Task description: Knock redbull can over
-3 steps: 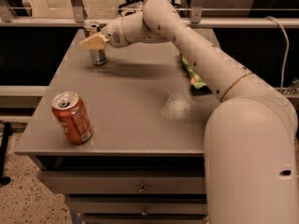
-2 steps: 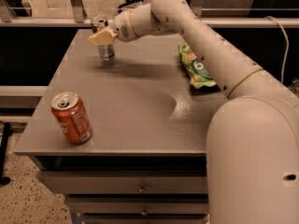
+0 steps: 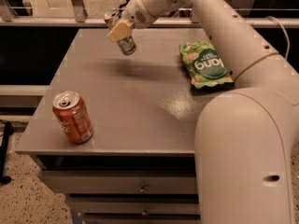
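Observation:
The redbull can [image 3: 125,42] is slim, blue and silver, at the far left of the grey table [image 3: 140,111]. It is tilted, silver top to the upper left, and looks lifted off the tabletop, with its shadow below and to the right. My gripper [image 3: 119,31] is shut on its upper half; a tan finger pad [image 3: 117,31] lies across the can's front. The white arm reaches in from the right.
A wider orange-red soda can [image 3: 72,118] stands upright near the table's front left corner. A green snack bag [image 3: 205,64] lies at the right under my arm. Drawers [image 3: 140,188] sit below the tabletop. A railing [image 3: 46,21] runs behind the table.
My gripper has closed on the redbull can and raised it; the can has gone from upright on the table to tilted in the air. The soda can and bag have not moved.

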Robot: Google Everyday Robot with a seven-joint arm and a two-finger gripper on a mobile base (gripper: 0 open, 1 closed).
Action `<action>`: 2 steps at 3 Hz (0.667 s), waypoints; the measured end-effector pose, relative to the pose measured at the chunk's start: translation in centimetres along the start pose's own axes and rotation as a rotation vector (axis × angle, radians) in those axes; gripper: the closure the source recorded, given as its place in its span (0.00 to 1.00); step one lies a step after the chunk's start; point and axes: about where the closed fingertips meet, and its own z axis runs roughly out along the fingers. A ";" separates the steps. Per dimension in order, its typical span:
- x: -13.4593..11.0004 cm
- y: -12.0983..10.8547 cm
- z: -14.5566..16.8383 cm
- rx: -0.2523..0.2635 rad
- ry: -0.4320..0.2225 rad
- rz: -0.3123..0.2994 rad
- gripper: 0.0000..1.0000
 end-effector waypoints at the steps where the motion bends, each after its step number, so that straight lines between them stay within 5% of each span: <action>1: 3.5 1.8 -1.7 -0.078 0.238 -0.121 1.00; 2: 5.1 3.3 -2.4 -0.158 0.403 -0.223 1.00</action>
